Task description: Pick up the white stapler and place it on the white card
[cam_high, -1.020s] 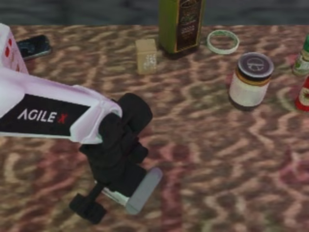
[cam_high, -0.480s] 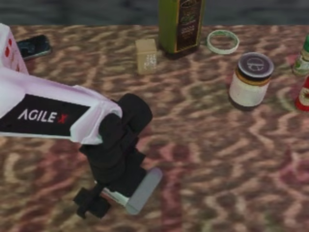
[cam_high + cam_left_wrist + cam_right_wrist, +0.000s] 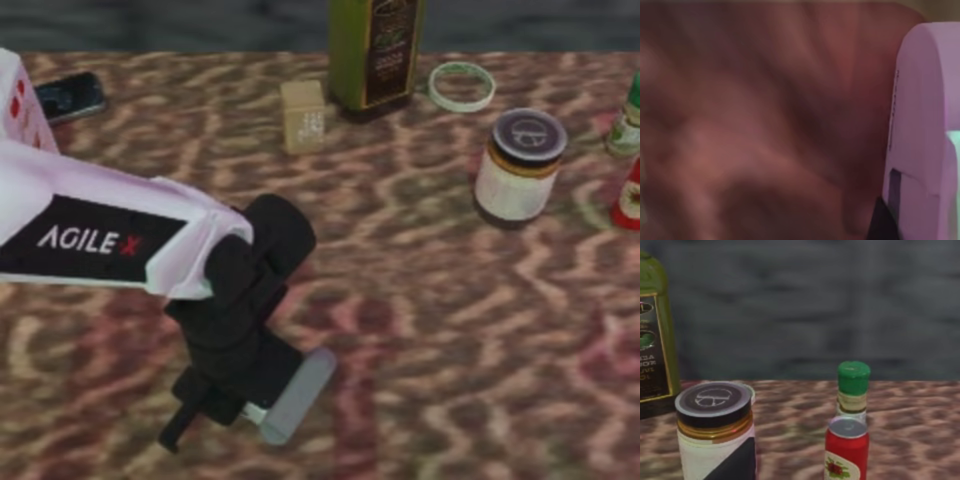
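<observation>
The white stapler (image 3: pixel 298 394) lies slanted on the patterned table near the front edge, left of centre. My left gripper (image 3: pixel 248 410) is down at it, shut on its near end. The outer black finger (image 3: pixel 186 420) is drawn in against the wrist. In the left wrist view the stapler (image 3: pixel 922 125) fills one side as a pale rounded bar with a thin seam, and a dark fingertip (image 3: pixel 884 223) touches its side. The white card is out of view. My right gripper shows only as a dark fingertip in the right wrist view.
At the back stand a tan small box (image 3: pixel 303 116), a green bottle (image 3: pixel 376 50) and a pale ring (image 3: pixel 461 85). A jar (image 3: pixel 519 165), a red can (image 3: pixel 627 195) and a green-capped bottle (image 3: pixel 627 115) stand at the right. A phone (image 3: pixel 70 96) and a pink-and-white box (image 3: pixel 18 100) are at the far left.
The left gripper's outer black finger has slid in towards the stapler, narrowing the jaws. The stapler and the arm have stayed where they were.
</observation>
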Motion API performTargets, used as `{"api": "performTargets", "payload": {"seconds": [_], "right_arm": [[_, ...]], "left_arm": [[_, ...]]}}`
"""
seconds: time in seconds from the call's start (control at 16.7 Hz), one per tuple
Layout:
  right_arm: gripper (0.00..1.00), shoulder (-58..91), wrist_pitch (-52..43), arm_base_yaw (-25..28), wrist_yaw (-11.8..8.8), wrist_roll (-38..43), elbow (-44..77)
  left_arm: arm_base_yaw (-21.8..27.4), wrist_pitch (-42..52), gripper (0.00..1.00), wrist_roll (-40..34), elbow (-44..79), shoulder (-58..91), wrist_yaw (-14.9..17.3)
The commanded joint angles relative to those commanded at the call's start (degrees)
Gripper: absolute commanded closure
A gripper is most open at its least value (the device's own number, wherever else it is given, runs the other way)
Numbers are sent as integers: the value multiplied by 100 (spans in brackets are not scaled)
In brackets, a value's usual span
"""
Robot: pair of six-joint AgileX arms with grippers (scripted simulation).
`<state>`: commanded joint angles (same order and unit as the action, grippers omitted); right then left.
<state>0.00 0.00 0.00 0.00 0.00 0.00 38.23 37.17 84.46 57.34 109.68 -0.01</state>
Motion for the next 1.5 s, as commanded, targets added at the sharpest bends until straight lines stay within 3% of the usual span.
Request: {"api": "performTargets", "payload": {"seconds": [0.6,1.14,1.5], "right_arm": [[0,0,0,0,0,0,0],[0,0,0,0,0,0,0],[0,0,0,0,0,0,0]], "left_arm": [[4,93,100,20,68,-45,-1],[-84,2114,100,-8,1125,-939,-5],[-69,2239,100,-18,1201,-1024,-6]]}}
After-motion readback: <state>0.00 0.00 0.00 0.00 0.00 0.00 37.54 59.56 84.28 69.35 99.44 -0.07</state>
